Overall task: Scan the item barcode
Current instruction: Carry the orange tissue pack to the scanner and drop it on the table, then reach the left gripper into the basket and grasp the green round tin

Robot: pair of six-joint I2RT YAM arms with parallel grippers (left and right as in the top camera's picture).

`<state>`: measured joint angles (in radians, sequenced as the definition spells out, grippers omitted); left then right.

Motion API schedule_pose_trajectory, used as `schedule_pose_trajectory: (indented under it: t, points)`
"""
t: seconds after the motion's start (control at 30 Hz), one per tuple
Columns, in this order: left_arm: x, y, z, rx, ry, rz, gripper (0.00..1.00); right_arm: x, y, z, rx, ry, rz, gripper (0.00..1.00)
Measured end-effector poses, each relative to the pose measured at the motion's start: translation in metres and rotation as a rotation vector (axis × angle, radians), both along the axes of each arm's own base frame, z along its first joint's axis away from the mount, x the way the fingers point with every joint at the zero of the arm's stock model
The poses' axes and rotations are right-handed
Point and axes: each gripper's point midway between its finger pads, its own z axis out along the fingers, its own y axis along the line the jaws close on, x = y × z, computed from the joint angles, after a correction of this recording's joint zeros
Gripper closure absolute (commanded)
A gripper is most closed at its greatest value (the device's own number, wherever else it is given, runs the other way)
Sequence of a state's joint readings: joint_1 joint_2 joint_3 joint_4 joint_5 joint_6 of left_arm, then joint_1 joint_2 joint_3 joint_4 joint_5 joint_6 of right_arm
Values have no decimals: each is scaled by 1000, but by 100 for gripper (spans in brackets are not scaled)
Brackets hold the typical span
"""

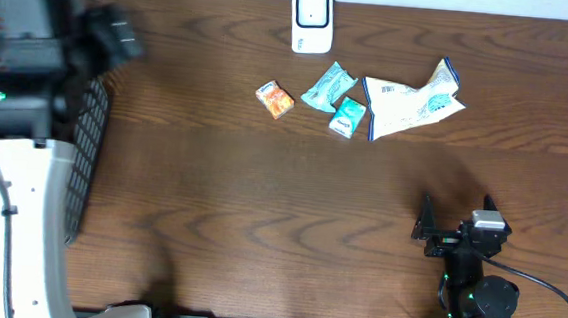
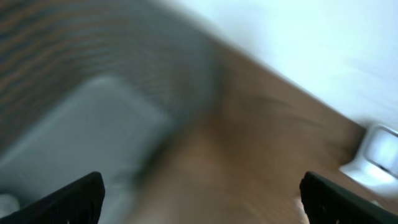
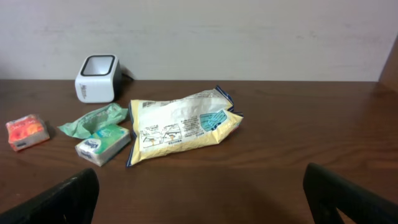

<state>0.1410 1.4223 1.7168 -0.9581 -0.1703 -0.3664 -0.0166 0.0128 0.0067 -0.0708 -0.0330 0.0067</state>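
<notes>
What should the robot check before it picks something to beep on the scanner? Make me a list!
1. The scanner stands upright at the back with nothing blocking it: ok.
2. The right gripper is open and empty: ok.
3. The left gripper is open and empty: ok, though its view is blurred.
4. The snack bag lies flat with nothing on top: ok.
5. The barcode on the snack bag faces up: cannot tell, the print is too small.
6. There is room around the snack bag: not ok, the teal packet sits very close to one end.
</notes>
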Motion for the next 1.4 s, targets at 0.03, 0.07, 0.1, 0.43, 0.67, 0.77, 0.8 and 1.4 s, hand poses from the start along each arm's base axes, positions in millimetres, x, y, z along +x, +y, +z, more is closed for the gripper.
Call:
schedule_pose_trajectory:
  t: [0.03,0.07,0.1,0.43,0.67,0.77,0.8,1.4]
  points:
    - [-11,22,-7,-9,29,91,2,0,0,0,0,0,0,1]
    - [-20,39,-11,-17,47,164,2,0,0,0,0,0,0,1]
    - [-30,59,-17,-27,68,249,2,0,0,0,0,0,0,1]
    - [-113,168,-87,-153,260,750,2,0,0,0,0,0,0,1]
    - [-140,189,-119,-222,354,883,2,0,0,0,0,0,0,1]
    - [-142,189,-126,-234,383,890,2,0,0,0,0,0,0,1]
    - [-142,189,-130,-239,394,893,2,0,0,0,0,0,0,1]
    - [-157,201,-233,-339,603,1061,2,0,0,0,0,0,0,1]
